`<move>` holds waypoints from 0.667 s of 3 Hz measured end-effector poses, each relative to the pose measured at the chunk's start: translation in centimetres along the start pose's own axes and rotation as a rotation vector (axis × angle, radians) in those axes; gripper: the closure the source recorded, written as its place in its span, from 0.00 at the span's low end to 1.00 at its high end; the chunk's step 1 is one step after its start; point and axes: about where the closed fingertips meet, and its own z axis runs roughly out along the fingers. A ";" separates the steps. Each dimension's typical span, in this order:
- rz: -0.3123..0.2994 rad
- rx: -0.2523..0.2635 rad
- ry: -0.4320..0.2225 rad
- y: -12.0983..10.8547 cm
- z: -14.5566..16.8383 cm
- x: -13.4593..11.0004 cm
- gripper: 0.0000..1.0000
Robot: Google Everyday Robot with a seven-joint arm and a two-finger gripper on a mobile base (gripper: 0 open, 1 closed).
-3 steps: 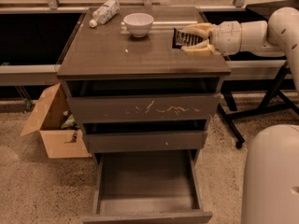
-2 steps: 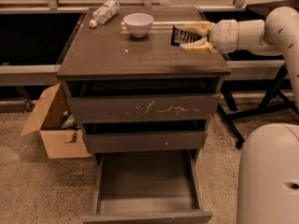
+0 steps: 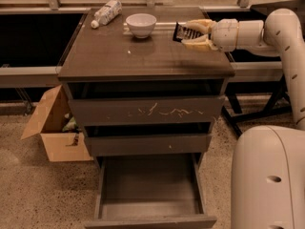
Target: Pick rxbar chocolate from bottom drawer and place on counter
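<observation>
My gripper point(image 3: 187, 35) hovers over the right rear part of the counter point(image 3: 119, 56), reaching in from the right. Its pale fingers point(image 3: 194, 43) are opening around the rxbar chocolate point(image 3: 182, 32), a small black bar with pale print that sticks out to the left between them, just above the surface. The bottom drawer point(image 3: 150, 213) is pulled out at the foot of the cabinet, and its flat grey floor shows nothing on it.
A white bowl point(image 3: 140, 25) and a clear plastic bottle point(image 3: 106, 13) lying on its side sit at the counter's rear left. An open cardboard box point(image 3: 52, 123) stands on the floor left of the cabinet. My white base point(image 3: 269, 180) fills the lower right.
The gripper with the bar has shifted slightly toward the rear of the counter. The drawer, bowl and bottle stay put.
</observation>
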 end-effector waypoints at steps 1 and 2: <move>0.021 0.031 0.019 -1.1 0.2 1.0 0.37; 0.039 0.051 0.029 -1.8 0.3 1.7 0.14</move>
